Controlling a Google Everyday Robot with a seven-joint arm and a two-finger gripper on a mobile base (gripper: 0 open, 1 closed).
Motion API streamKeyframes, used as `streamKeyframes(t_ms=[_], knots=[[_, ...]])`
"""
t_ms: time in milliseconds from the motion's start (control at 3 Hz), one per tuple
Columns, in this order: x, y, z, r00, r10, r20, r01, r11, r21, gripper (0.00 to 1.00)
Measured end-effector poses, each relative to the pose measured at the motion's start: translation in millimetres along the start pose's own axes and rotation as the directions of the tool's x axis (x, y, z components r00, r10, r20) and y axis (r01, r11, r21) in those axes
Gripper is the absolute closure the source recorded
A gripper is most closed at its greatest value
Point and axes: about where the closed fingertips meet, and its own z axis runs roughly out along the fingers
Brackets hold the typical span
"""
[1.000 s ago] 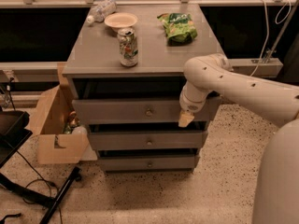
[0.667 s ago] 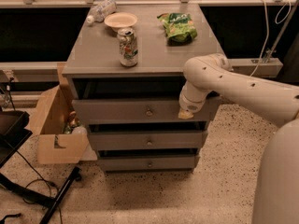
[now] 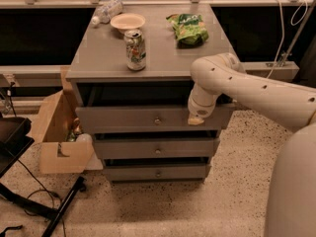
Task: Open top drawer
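The top drawer is the widest grey front of three in the cabinet, with a small round knob at its centre. It stands pulled out a little, with a dark gap under the cabinet top. My gripper hangs from the white arm at the right end of the top drawer's front, well to the right of the knob. Its tan tip is against or just in front of the panel.
On the cabinet top stand a soda can, a bowl, a plastic bottle and a green chip bag. Two lower drawers sit below. An open cardboard box stands left, next to black stand legs.
The gripper tip has risen slightly along the right end of the top drawer's front. The drawer and the things on top have not visibly moved.
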Motion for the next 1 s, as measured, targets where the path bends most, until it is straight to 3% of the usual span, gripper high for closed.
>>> streamKeyframes(t_ms=[1000], knots=[[-0.1,-0.1,-0.9,1.0,0.0,0.0,0.0,1.0,0.0,1.0]])
